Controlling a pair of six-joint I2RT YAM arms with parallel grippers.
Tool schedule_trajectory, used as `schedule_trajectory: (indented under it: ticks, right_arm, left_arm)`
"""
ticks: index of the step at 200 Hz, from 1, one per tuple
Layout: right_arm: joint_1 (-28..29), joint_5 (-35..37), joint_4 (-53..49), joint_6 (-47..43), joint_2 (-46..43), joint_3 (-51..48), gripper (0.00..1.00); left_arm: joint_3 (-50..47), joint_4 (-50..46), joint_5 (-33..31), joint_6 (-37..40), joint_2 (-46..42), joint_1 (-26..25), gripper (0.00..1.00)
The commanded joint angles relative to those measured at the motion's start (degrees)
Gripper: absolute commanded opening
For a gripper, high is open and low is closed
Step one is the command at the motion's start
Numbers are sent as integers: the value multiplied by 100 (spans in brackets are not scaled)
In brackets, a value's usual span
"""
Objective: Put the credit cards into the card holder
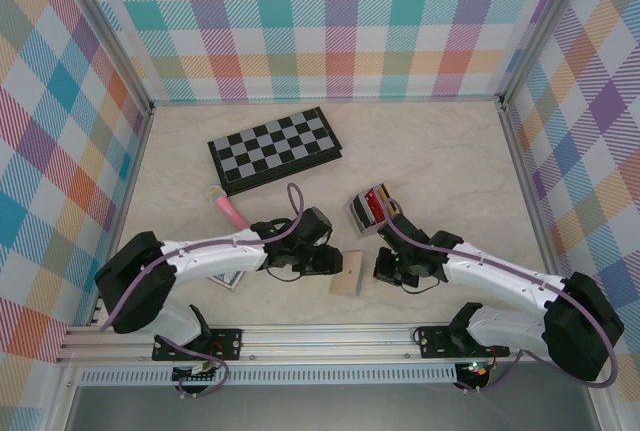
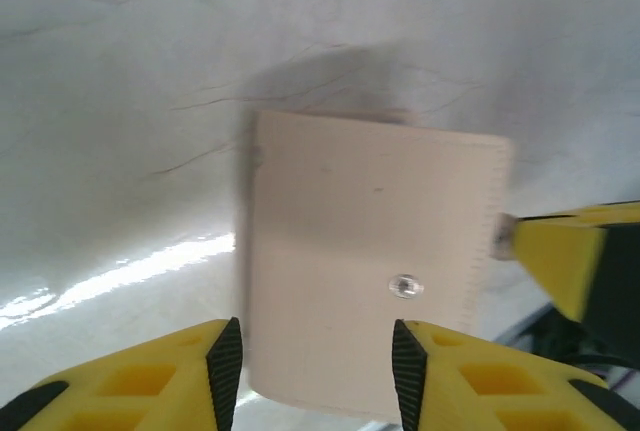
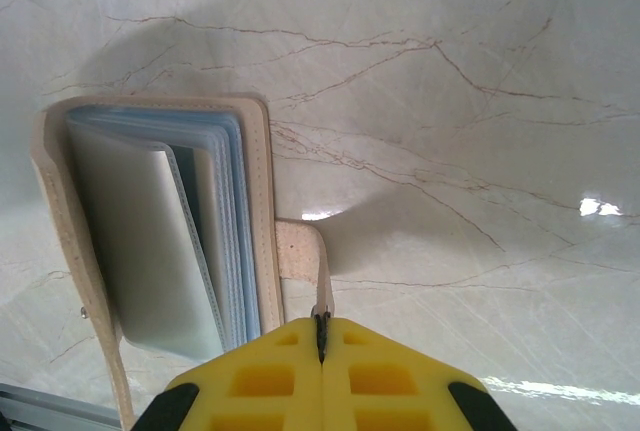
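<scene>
A small clear-grey box stands right of the table's middle with a red credit card upright in it. The card holder, a tan wallet, lies in front of it between both grippers. My right gripper is shut on the wallet's strap tab. Beside the strap, the wallet is open, showing clear plastic sleeves. My left gripper is open, its fingers apart on either side of the wallet's tan cover, which bears a snap stud.
A folded chessboard lies at the back and a pink object at the left. A patterned pack peeks out under my left arm. Checked walls enclose the table. The right gripper's yellow finger sits at the wallet's right edge.
</scene>
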Motion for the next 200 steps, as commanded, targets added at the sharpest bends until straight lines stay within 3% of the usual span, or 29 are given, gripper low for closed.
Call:
schedule_trajectory:
  ticks: [1, 103, 200]
  right_arm:
    - [-21, -131, 17, -129, -66, 129, 5]
    - [-21, -505, 218, -135, -383, 192, 5]
    - [93, -1075, 1154, -10, 611, 445, 3]
  left_arm:
    - [-25, 8, 171, 150, 290, -87, 44]
    - [301, 95, 81, 102, 1124, -360, 43]
    - [434, 109, 45, -4, 1246, -404, 43]
